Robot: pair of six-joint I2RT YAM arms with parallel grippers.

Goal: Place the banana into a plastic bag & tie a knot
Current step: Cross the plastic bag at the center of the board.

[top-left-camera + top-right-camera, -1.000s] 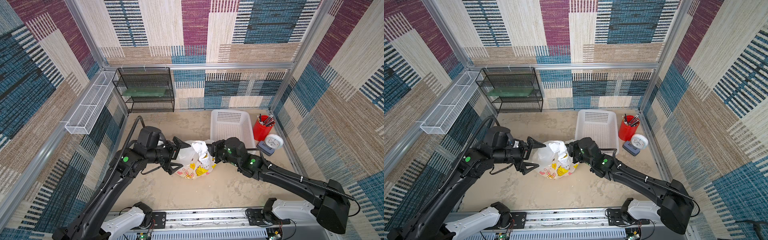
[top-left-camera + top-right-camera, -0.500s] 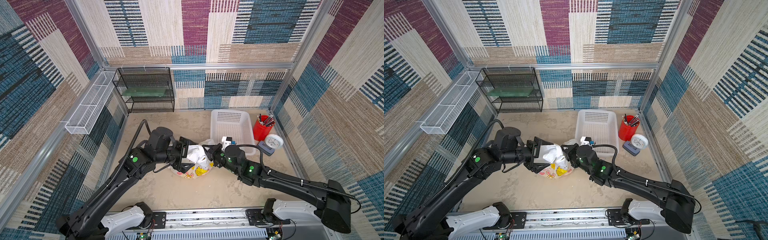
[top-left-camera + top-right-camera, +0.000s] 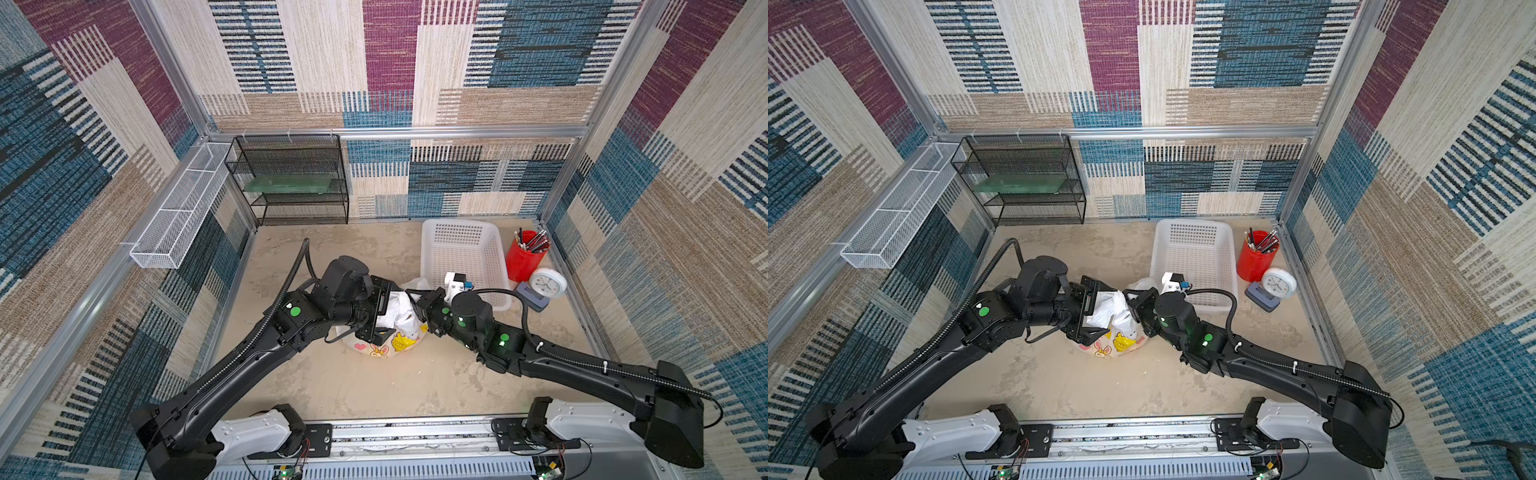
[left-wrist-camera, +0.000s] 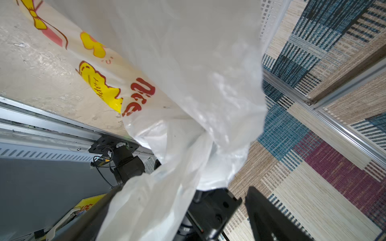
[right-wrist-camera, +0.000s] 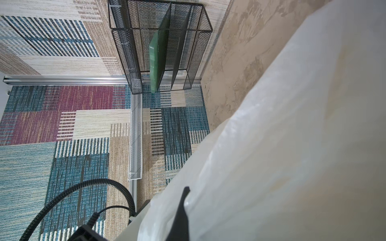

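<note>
1. Surface (image 3: 374, 382) is beige, kinda mottled.
2. Plastic bag (image 3: 395, 332) sits about mid-surface.
3. Far right side: white basket (image 3: 457, 232), red pen cup (image 3: 524, 259), little clock (image 3: 548, 283).
4. Back left corner: black mesh rack (image 3: 291, 216).

Both arms reach in low over the desk (image 3: 374, 390) from bases at its near edge, the left arm (image 3: 249, 365) slanting in from the near left and the right arm (image 3: 582, 365) from the near right, so that their wrists almost face each other at the middle. The left gripper (image 3: 381, 309) points sideways toward its partner with jaws spread wide, one toward the back and one toward the front, straddling the bunched top of the plastic bag (image 3: 397, 318). The right gripper (image 3: 415, 300), just beside it, has its jaws pressed together on a fold of that bag.
</note>
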